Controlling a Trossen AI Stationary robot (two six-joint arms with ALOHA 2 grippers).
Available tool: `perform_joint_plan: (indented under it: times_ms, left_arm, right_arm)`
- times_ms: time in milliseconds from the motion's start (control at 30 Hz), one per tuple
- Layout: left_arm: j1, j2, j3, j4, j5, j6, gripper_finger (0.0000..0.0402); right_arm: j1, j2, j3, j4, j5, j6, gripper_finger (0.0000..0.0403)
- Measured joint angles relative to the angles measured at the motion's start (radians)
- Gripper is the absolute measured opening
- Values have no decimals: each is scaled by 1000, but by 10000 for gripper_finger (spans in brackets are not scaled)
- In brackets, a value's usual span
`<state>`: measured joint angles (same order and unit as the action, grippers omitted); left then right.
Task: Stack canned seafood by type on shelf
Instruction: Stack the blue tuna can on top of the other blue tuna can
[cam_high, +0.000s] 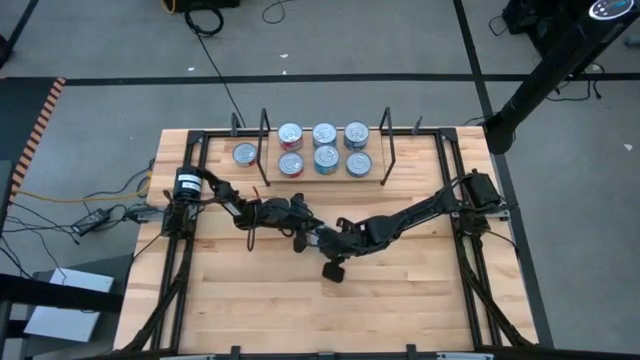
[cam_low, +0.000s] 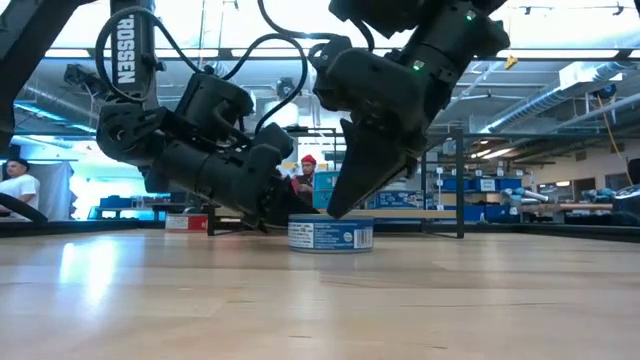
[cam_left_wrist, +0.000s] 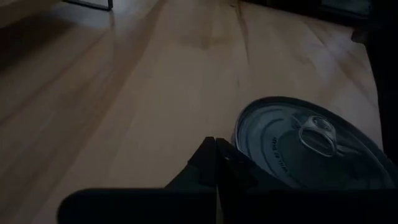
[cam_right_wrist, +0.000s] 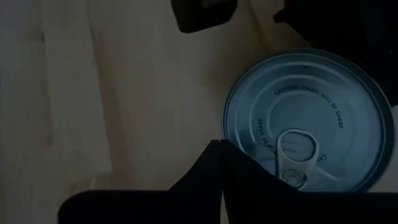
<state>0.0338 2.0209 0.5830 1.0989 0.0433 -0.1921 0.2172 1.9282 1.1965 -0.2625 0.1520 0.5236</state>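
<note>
One tin of canned seafood (cam_low: 330, 234) with a blue side label and a silver pull-tab lid (cam_right_wrist: 305, 118) stands flat on the wooden table's middle. My left gripper (cam_left_wrist: 216, 144) lies low and nearly level at the tin's left side, shut. My right gripper (cam_low: 333, 210) slants down from above onto the tin's left upper edge, also shut. In the high view both grippers (cam_high: 303, 228) (cam_high: 322, 238) meet over the tin and hide it. Several more tins stand on the shelf (cam_high: 322, 181) at the far side; one tin (cam_high: 245, 153) stands on the table left of it. My left gripper's shut fingertips (cam_left_wrist: 231, 149) lie beside the tin's rim (cam_left_wrist: 241, 132), coming almost level from the table's left; whether they touch it, I cannot tell. My right gripper's shut fingertips (cam_right_wrist: 214, 155) stand at the lid's rim (cam_right_wrist: 229, 134), slanting down from above. The tin rests flat on the table.
The shelf's two black wire end frames (cam_high: 266, 150) (cam_high: 386, 150) stand upright at the far middle. A black frame (cam_high: 200, 150) runs round the tabletop's edges. Bare wood (cam_high: 330, 310) stretches toward the near edge. A person (cam_low: 14, 185) shows in the room beyond.
</note>
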Motion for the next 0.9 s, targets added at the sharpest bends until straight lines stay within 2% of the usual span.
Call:
perform_joint_plan:
  times_ms: [133, 267, 367, 533, 667, 800, 900]
  left_arm:
    - [0, 1, 0, -12, 12, -7, 1]
    - [-8, 3, -1, -21, 66, 1, 1]
    - [-15, 2, 0, -29, 76, 2, 1]
    - [-23, 1, -2, -37, 65, 4, 1]
    - [-23, 1, -3, -25, 70, 0, 1]
    - [-23, 1, -3, -23, 96, -1, 1]
    - [-23, 1, -3, -25, 109, 3, 1]
  right_arm:
    - [-8, -12, 3, -4, 8, 35, 9]
    - [-24, -27, 29, -21, 81, 35, 9]
    - [-35, -39, 45, -38, 89, 35, 9]
    - [-41, -74, 47, -38, -6, -12, 9]
    - [28, -77, 47, -66, -109, -61, 9]
    - [94, -64, 41, -73, -83, -69, 9]
    - [96, -64, 22, -48, -71, -62, 9]
